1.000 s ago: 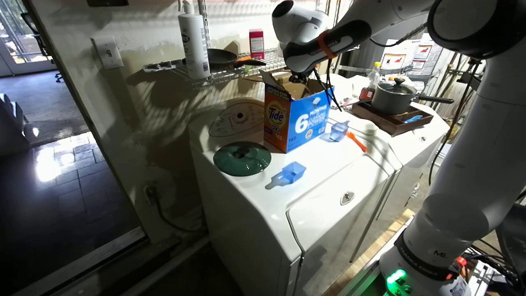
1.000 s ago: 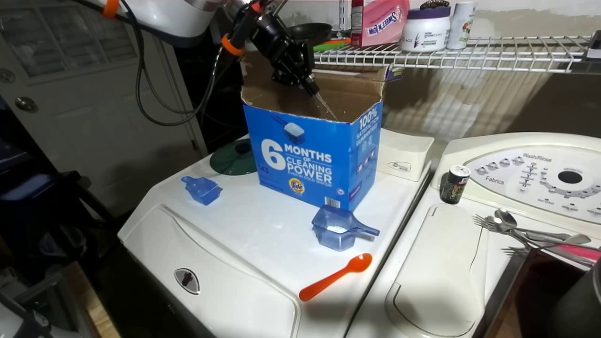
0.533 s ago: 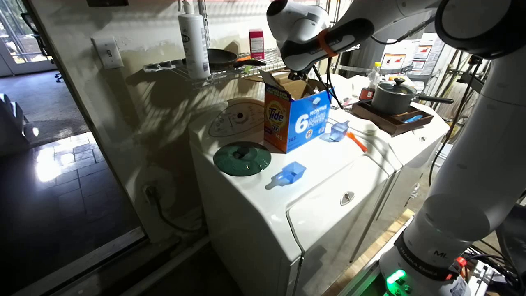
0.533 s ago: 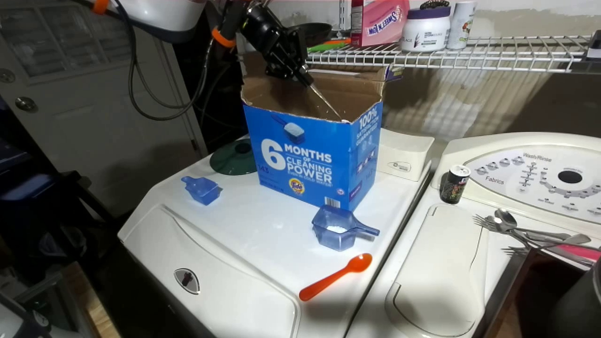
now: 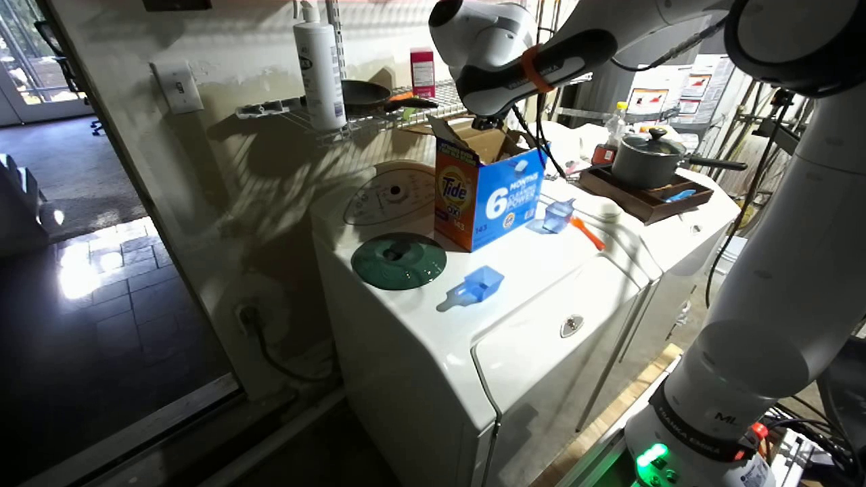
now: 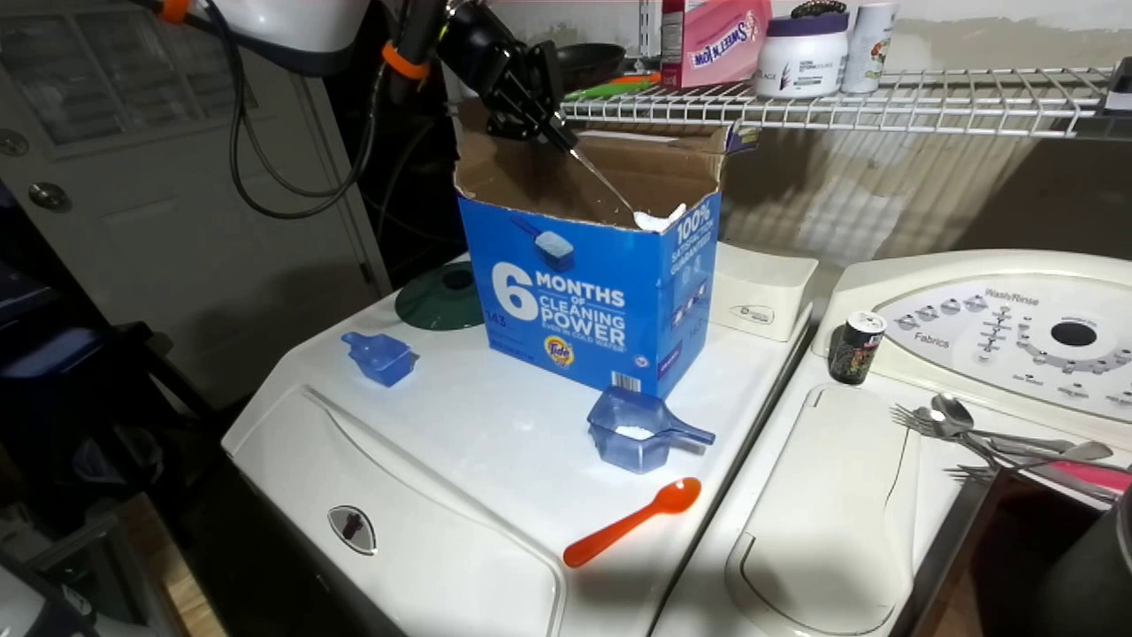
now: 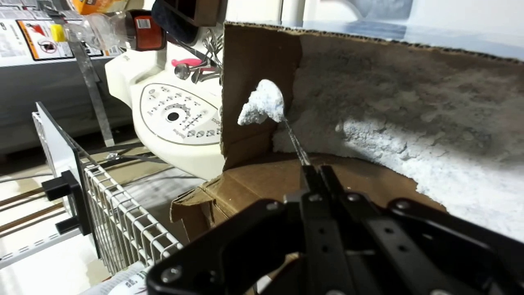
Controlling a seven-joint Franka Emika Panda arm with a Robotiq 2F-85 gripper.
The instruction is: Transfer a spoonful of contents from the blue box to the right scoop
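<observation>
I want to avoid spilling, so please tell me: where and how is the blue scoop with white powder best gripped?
Grip the scoop by its handle, probably best from above, with the pincer closing across the narrow width. The handle juts sideways from the open cup, clear of the blue box; powder lies inside, so keep it level. First the pincer must release its spoon.

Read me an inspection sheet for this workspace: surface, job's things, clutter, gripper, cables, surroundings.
Surface: white appliance top; any white spill hard to tell.
Job's things: blue box upright, open, white powder inside; right scoop near it, holding some powder.
Clutter: bright-blue scoop, orange spoon, green lid.
Gripper: jaws closed on a thin-handled spoon heaped with powder, at the box's opening.
Cables: black cable looping below the arm.
Surroundings: wire shelf, saucepan in a brown tray.
</observation>
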